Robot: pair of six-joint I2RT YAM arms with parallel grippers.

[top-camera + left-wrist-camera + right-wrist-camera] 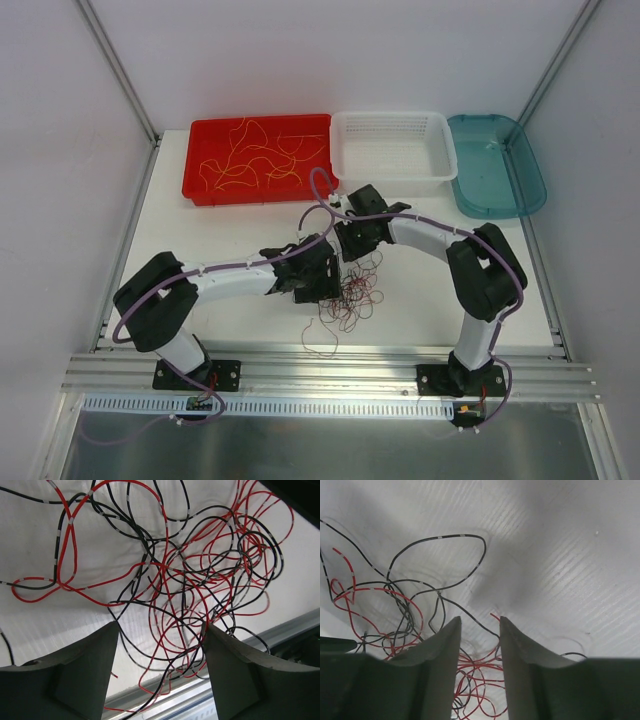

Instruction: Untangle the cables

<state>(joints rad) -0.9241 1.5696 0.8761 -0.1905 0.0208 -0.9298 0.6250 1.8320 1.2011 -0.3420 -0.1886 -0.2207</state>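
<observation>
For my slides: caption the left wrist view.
Left fingers open over tangled red and black cables on the white table.

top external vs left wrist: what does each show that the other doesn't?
Top only: red tray holding yellow wires, white basket, teal tray. Left wrist only: pale bands along the strands, and the left gripper fingers standing apart with strands showing between them. Both: the red-and-black tangle on the white table.

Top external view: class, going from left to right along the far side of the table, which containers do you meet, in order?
In order: red tray → white basket → teal tray.
</observation>
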